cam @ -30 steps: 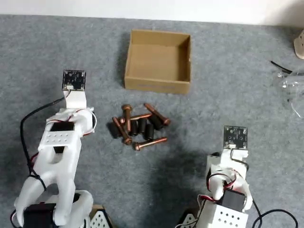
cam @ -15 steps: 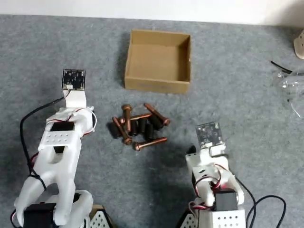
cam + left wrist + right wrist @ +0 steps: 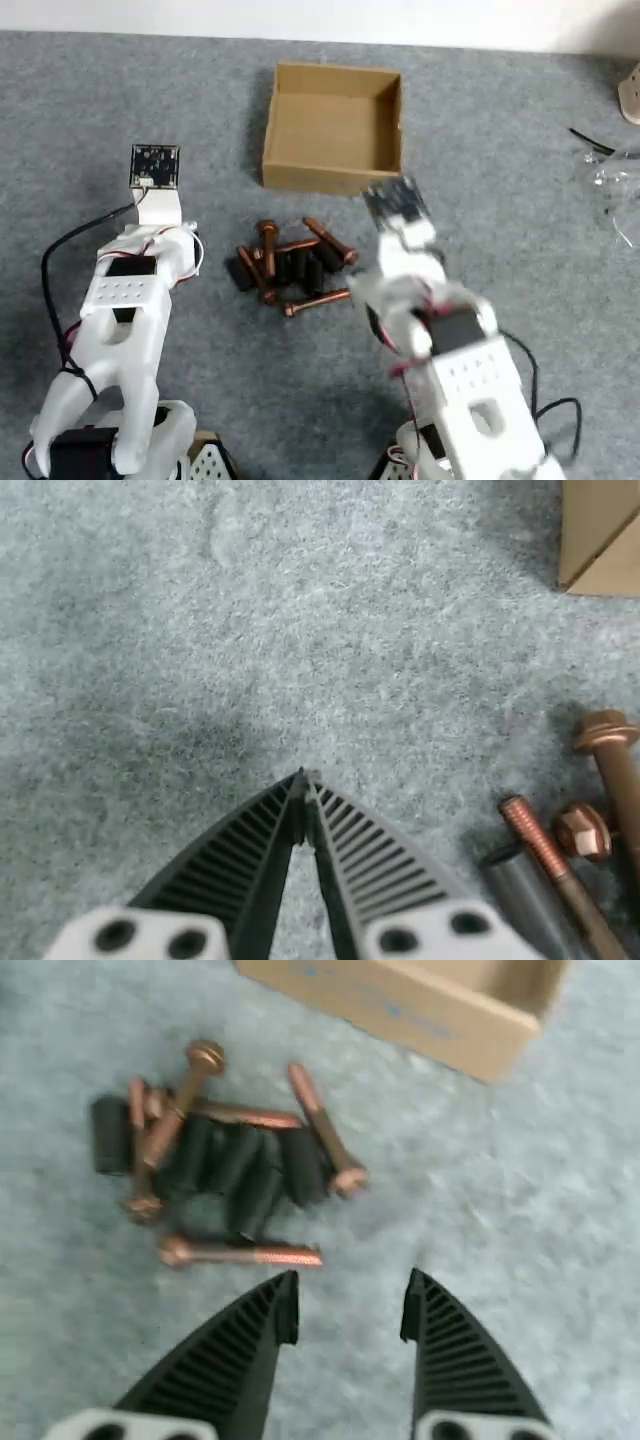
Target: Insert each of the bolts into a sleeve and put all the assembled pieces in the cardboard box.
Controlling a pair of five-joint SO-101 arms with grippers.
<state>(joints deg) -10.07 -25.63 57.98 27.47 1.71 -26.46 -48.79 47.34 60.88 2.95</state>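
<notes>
Right gripper (image 3: 350,1295) parted over bare carpet (image 3: 560,1210) beside bolts (image 3: 240,1253); left gripper (image 3: 303,780) closed.

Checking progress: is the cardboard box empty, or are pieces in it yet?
Empty: the cardboard box shows a bare floor; bolts and sleeves lie piled outside it.

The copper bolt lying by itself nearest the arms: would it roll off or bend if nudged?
Probably stiff: the bolt looks like solid metal with a straight shank. It may roll, since the shank is round, but the wider head would likely swing it in an arc. The fuzzy grey mat should slow it.
</notes>
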